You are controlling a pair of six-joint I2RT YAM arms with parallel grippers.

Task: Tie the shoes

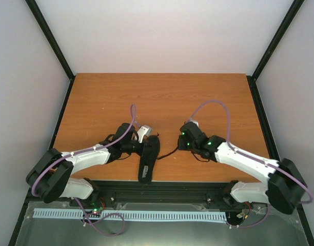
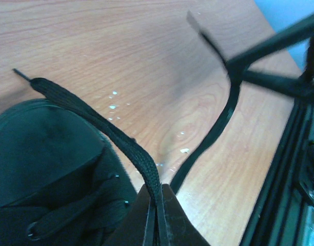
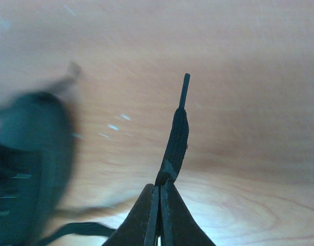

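walls: plain white panels (image 1: 162,31) | corners: black metal posts (image 1: 49,38) | furniture: orange-brown wooden table (image 1: 162,95) | light: even, soft

A black sneaker (image 1: 148,160) lies on the brown wooden surface (image 1: 162,97), lengthwise from far to near, its near end reaching the surface's front edge. The left hand (image 1: 137,148) sits against the sneaker's left side, with the left arm (image 1: 87,159) bent in from the lower left. The right hand (image 1: 183,146) hovers just right of the sneaker, and a thin black lace (image 1: 170,152) runs from the sneaker towards it. A purple cable (image 1: 218,105) arches above the right arm.
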